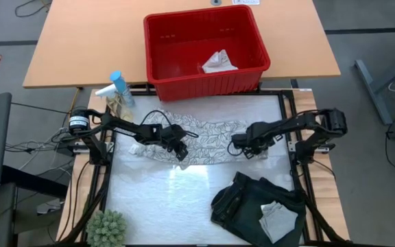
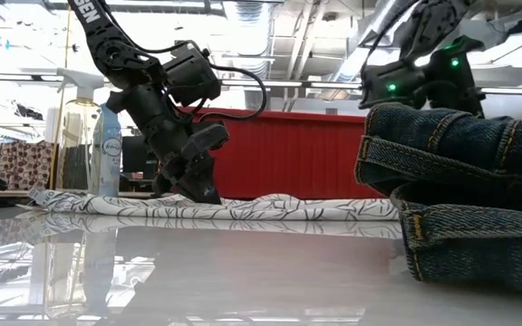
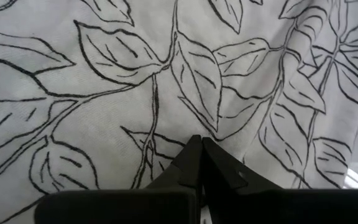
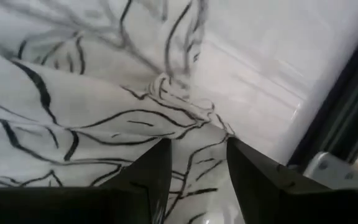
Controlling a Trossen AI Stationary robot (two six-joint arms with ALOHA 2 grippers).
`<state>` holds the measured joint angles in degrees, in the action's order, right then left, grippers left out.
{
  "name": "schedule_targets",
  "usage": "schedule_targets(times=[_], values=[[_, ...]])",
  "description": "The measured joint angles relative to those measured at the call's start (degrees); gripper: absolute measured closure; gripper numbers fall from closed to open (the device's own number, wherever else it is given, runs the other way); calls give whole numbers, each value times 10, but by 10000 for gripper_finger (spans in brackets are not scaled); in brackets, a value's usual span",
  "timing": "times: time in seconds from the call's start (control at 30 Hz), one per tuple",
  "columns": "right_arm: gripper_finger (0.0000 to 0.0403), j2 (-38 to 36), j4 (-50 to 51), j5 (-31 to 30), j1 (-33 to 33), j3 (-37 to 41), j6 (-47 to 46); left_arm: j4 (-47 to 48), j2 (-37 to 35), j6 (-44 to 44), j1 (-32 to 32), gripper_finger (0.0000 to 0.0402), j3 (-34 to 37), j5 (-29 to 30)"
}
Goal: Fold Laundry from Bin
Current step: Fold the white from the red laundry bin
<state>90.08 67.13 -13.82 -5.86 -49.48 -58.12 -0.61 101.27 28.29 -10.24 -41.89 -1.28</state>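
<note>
The task is looking partly done; a dark blue denim garment (image 1: 242, 202) is lying folded well away from both sets of fingers, with a plain whitish square of cloth (image 1: 278, 219) resting on top of it.

The long white-grey cloth printed with black leaf outlines (image 1: 204, 130) is the piece in hand, lying stretched across the white table top (image 1: 170, 199) between the two grippers, still rumpled rather than folded.

The left gripper (image 1: 181, 152) is pressing down well in from one end with its fingers (image 3: 194, 163) closed tip to tip, cloth directly beneath and ahead of them; whether any fabric is pinched, I cannot tell.

The right gripper (image 1: 239, 145) is sitting at the other end with fingers (image 4: 157, 165) parted, the cloth's bunched edge lying between and just beyond the tips.

The red rectangular plastic bin (image 1: 158, 48) is standing beyond the fingers; one small crumpled pale cloth (image 1: 219, 63) is waiting inside, so that piece appears left to do.
</note>
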Motion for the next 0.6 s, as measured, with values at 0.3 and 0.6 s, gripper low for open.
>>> schedule_targets(times=[0.3,0.6], values=[[225,-59,-79,-30,-24,-43,87,0,0,1,1,402,0,7],[225,-144,-68,-33,11,-17,-18,-10,-26,78,-12,402,2,-46]])
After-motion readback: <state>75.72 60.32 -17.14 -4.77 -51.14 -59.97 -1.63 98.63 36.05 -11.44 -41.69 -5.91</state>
